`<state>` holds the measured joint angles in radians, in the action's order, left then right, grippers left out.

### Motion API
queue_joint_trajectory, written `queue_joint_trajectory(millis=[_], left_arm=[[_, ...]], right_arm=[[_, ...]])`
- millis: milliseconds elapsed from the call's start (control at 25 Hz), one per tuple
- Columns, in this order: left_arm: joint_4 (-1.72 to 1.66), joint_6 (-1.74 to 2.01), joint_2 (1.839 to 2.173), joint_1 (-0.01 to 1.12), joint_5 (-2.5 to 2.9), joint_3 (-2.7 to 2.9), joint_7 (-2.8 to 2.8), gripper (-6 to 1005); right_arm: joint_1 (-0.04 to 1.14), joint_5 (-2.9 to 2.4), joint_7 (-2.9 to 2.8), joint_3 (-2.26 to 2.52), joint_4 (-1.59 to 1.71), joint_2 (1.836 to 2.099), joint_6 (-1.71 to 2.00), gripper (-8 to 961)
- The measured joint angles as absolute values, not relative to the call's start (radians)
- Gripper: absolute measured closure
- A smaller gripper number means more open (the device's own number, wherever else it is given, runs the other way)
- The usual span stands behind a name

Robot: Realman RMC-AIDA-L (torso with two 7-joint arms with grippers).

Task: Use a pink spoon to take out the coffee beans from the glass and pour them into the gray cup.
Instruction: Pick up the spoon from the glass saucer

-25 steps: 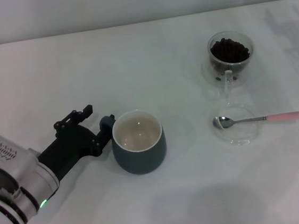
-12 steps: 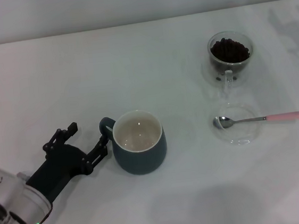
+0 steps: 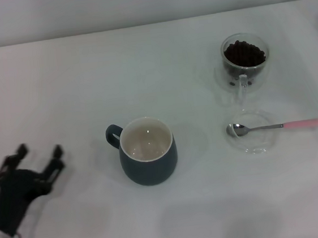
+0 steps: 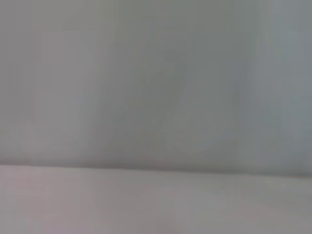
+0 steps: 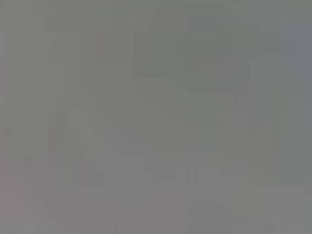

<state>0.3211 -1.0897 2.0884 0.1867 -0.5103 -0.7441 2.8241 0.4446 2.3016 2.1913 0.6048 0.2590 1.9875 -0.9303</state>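
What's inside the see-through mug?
The glass holds a pile of dark coffee beans. Only the top and side beans show; those underneath, and the bottom of the glass, are covered.

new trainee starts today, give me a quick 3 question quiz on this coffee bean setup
1. True or false: the pink spoon is held by an end effector.
2. Multiple choice: where are the coffee beans? A) in the gray cup B) in the glass C) spilled on the table
3. Short answer: which end effector shows in the head view, and where is it relative to the gray cup?

Key:
1. False. Its bowl rests in a shallow clear glass dish, handle sticking out past the rim.
2. B. The gray cup looks empty inside.
3. The left end effector, open, off to the robot's left of the cup and clear of it. The right one is not in view.
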Motion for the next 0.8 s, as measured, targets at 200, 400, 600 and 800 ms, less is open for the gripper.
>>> queue_joint_trajectory(millis=[200,400,600,800], left_arm=[[0.293,-1.141,2.09,0.168,-0.696,-0.743,2.822,185],[0.254,-1.203,2.083,0.213,-0.741,-0.744,2.824,187],[0.199,-1.217,2.081,0.267,-0.753,-0.764,2.818,189],[0.189,-1.21,2.08,0.316,-0.814,-0.802,2.786,191]], right_arm=[[0.326,2.301,1.926,0.722,0.277,1.947,-1.037,104],[0.197,2.294,1.791,0.733,0.272,1.946,-1.195,116],[0.121,2.195,1.747,0.739,0.257,1.951,-1.329,186],[0.085,2.129,1.759,0.737,0.175,1.97,-1.389,204]])
